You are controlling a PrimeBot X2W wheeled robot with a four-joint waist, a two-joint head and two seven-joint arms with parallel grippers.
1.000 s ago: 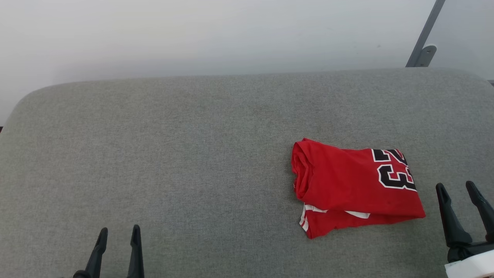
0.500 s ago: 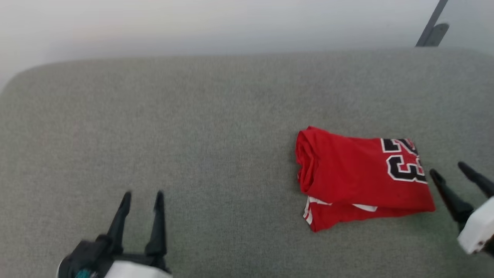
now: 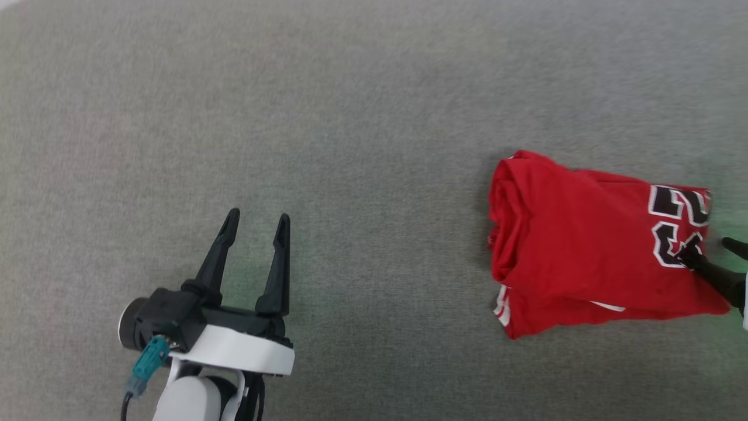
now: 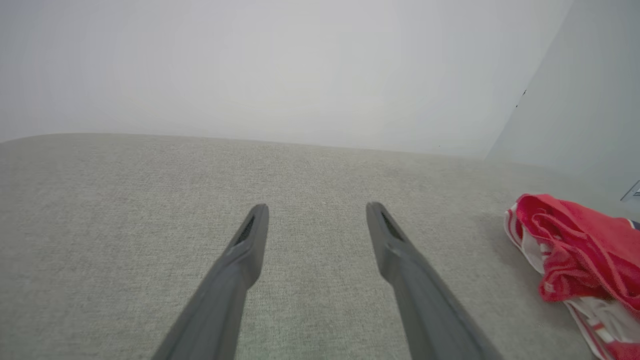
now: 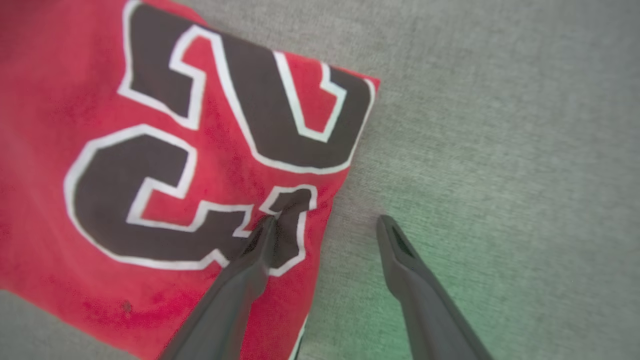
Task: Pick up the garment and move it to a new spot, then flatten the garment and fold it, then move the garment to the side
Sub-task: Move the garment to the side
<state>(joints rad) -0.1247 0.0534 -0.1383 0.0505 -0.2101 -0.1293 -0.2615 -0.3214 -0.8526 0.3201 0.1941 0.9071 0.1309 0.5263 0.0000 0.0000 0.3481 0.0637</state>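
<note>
Spreading across the head view from edge to edge is a worktop (image 3: 374,88) covered in grey woven fabric, flat, with a faint green cast on the weave near 3 o'clock. From the left wrist view its far edge curves down softly, and behind it stands a plain pale wall (image 4: 250,65), which meets a second pale panel (image 4: 590,100) at a slanting seam toward 2 o'clock. The garment (image 3: 584,245) lies on the worktop at about 3 o'clock in the head view, folded into a thick red bundle. Its rolled fold faces 9 o'clock, and a lower layer with white trim (image 3: 501,301) sticks out toward 7 o'clock. Black numbers outlined in white (image 5: 215,165) sit on its top layer at the end nearest 3 o'clock. The left hand (image 3: 258,214) hangs over bare fabric at 7 o'clock, well apart from the garment. Its two dark fingers are spread and nothing is between them. The right hand (image 5: 326,220) comes in at the 3 o'clock edge, also spread wide, and straddles the garment's numbered edge. One fingertip (image 5: 267,225) is on or just over the lettering; whether it presses the cloth I cannot tell. The other fingertip is over bare weave just beside the hem. It grips nothing.
</note>
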